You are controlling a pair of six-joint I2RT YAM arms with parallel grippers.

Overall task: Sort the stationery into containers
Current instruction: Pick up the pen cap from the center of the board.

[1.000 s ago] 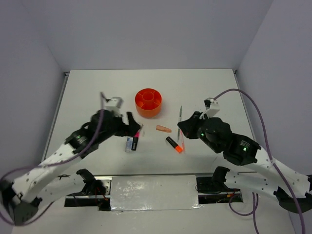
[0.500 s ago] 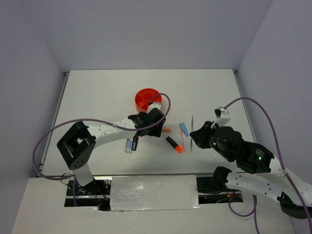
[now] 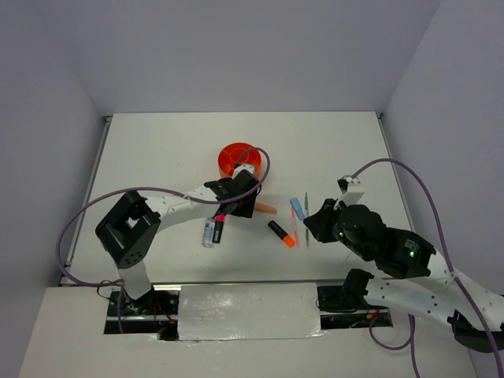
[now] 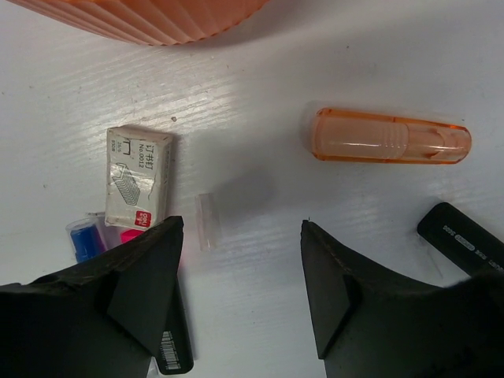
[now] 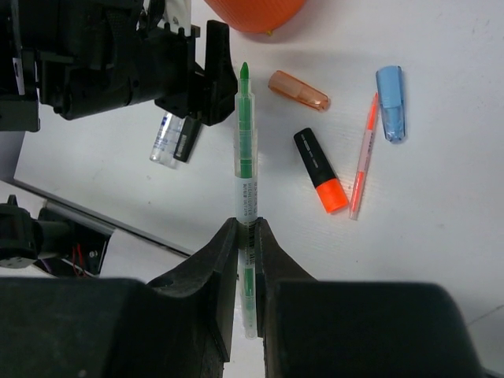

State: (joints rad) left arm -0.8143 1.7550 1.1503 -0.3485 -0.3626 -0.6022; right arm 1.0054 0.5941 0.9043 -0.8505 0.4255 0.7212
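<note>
The round orange organiser [image 3: 239,161] stands mid-table; its ribbed wall shows in the left wrist view [image 4: 150,20]. My left gripper [image 3: 239,206] [image 4: 241,228] is open and empty, low over the table between a white staple box [image 4: 138,176] and the peach piece [image 4: 390,136] [image 3: 264,208]. My right gripper [image 3: 315,220] [image 5: 246,224] is shut on a thin clear pen with a green tip [image 5: 246,150], held above the table. The light-blue piece [image 5: 390,102], orange pen [image 5: 362,157] and orange-black highlighter [image 5: 321,183] lie below it. The blue-capped marker [image 3: 209,231] and pink-black highlighter [image 3: 221,224] lie left of them.
A small clear piece [image 4: 206,220] lies between the left jaws. The left arm [image 5: 118,63] stretches across the table's middle, close to the held pen's tip. White walls close the table on three sides. The near edge has a metal rail [image 3: 248,303].
The left arm has swung in from the left to hover by the organiser. The right gripper has lowered the thin pen a little and carries it slightly right.
</note>
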